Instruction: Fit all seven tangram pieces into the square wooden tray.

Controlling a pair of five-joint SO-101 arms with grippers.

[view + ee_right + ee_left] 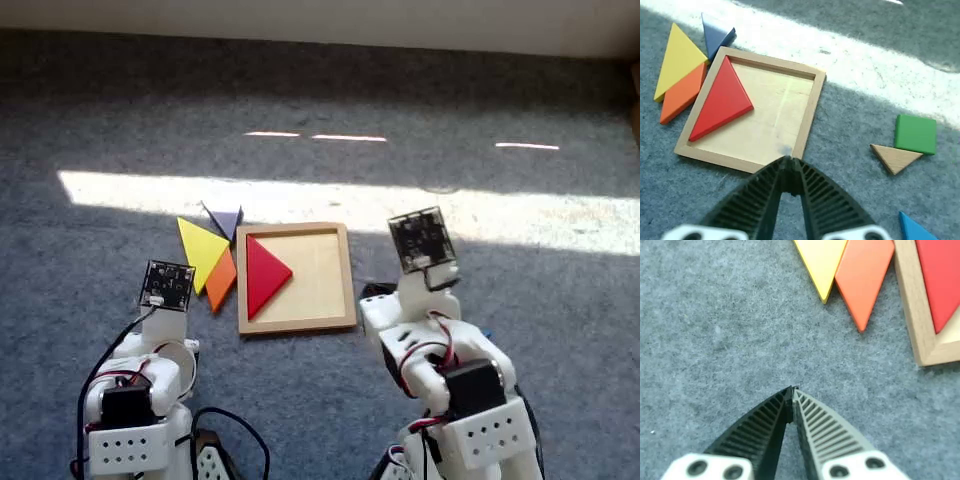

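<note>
Grey carpet-like fabric covers the counter, and a bright band of sunlight crosses it beyond the work area. Pale wall base runs along the far edge.

The square wooden tray lies flat between the two arms. One piece is seated in it: the red triangle, with its long side against the tray's left wall. The remaining tray floor is bare wood.

Pieces outside the tray, left side:
- yellow triangle, just beside the tray's far left corner
- orange parallelogram, touching the yellow triangle and lying against the tray's left rim
- dark blue triangle, at the tray's far left corner, partly in the sunlit band

Pieces outside the tray, right side, per the right wrist view:
- green square
- plain wooden triangle, touching one edge of the green square
- bright blue piece, cut off by the frame edge, apart from the other two

The left hand is closed tip to tip and grips nothing; it sits over bare fabric, on the near side of the yellow and orange pieces. The right hand is likewise closed and empty, its tips over the tray's near rim close to the right corner.

Black and red cables loop around both arm bases
</note>
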